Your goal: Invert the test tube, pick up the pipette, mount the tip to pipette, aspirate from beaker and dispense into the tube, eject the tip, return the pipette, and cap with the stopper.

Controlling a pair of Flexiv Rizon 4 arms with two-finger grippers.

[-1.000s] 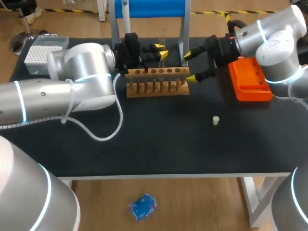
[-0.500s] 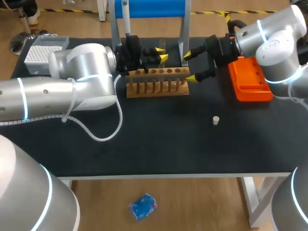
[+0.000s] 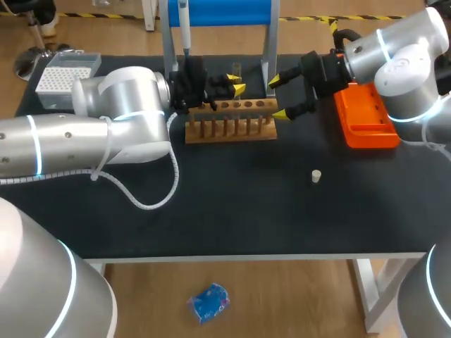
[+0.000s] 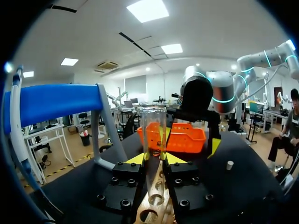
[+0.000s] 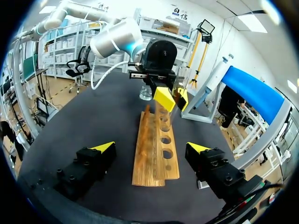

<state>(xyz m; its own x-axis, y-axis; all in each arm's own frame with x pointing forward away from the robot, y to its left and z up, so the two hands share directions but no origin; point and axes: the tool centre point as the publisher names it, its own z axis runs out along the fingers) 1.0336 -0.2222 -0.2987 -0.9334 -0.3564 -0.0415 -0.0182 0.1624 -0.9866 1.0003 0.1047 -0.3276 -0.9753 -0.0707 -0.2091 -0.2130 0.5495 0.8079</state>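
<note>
Barely begun: the left gripper [image 4: 156, 158] clamps the clear glass test tube [image 4: 154, 135] with its lower end in a hole of the wooden rack [image 3: 231, 121], the right gripper [image 3: 277, 97] gapes wide beside it, and pipetting and capping are still to do.

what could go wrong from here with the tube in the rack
1. The glass test tube is pinched only by the yellow tips of the left gripper. It may slip or tilt and strike the side of its hole in the wooden rack.
2. The right gripper stands open astride the rack's end. A nudge there might press the rack against the tube.
</note>
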